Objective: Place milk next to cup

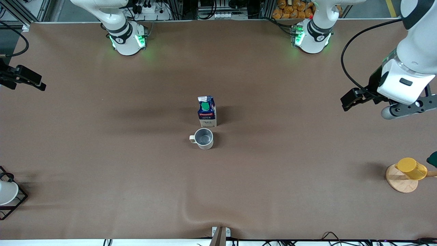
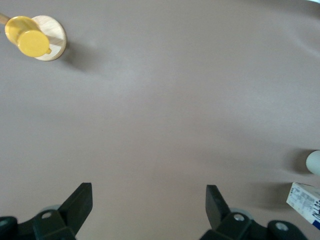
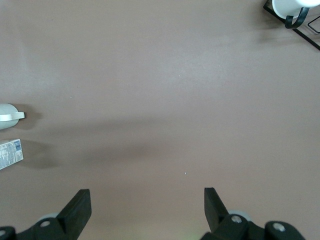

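Note:
The milk (image 1: 207, 111), a dark blue carton with a green cap, stands upright mid-table. The cup (image 1: 203, 138), a pale grey mug, stands just nearer the front camera, a small gap apart, its handle toward the right arm's end. My left gripper (image 1: 351, 99) hangs open and empty over the left arm's end of the table. My right gripper (image 1: 30, 80) hangs open and empty over the right arm's end. The left wrist view shows open fingers (image 2: 80, 200) over bare table, with milk (image 2: 305, 200) and cup (image 2: 314, 162) at its edge. The right wrist view catches milk (image 3: 10, 154) and cup (image 3: 9, 116).
A yellow cup (image 1: 411, 168) hangs on a wooden stand (image 1: 401, 184) near the left arm's end, toward the front camera. A white cup (image 1: 6, 192) sits in a black wire rack (image 1: 18, 200) at the right arm's end. The brown cloth has a wrinkle (image 1: 194, 218) near the front edge.

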